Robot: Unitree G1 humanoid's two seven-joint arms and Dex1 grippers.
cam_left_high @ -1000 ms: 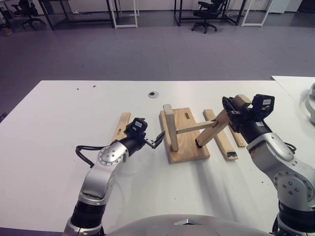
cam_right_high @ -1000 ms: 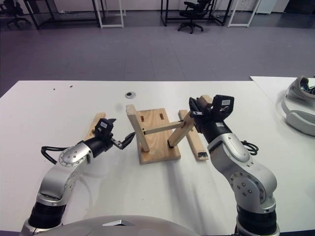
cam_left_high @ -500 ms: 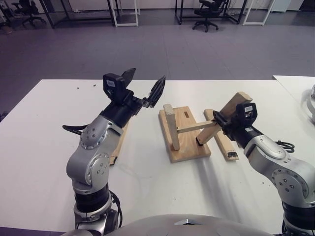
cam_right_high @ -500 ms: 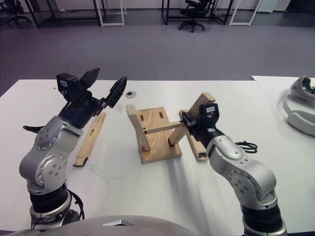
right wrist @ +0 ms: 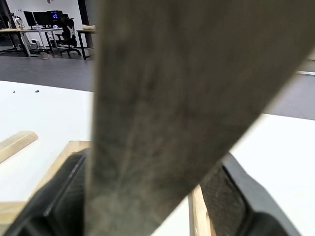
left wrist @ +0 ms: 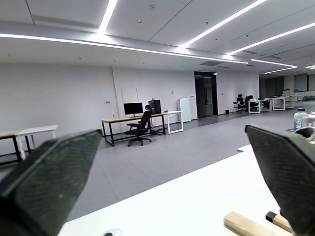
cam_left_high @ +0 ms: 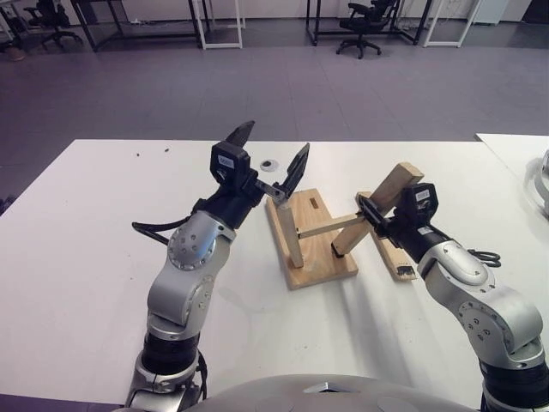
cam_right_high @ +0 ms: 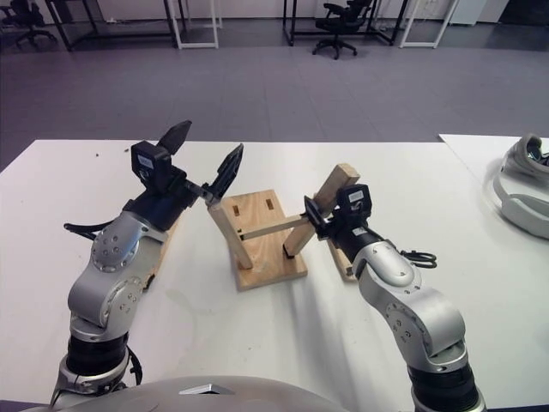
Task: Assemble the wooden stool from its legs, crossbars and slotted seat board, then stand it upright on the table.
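The seat board [cam_left_high: 319, 249] lies flat near the middle of the counter [cam_left_high: 94, 223], closer to its far edge. One leg [cam_left_high: 286, 225] stands on it, leaning. A crossbar [cam_left_high: 330, 226] joins it to a second leg [cam_left_high: 397, 184], tilted, which the right end effector [cam_left_high: 371, 214] clamps. The left end effector [cam_left_high: 276, 142] hangs above the board's far left corner, fingers wide apart. The right eye view shows two open slots [cam_right_high: 270, 204] in the board and a loose strip [cam_right_high: 157, 249] under the left arm. The left wrist view shows a wooden piece [left wrist: 245, 225] on the counter.
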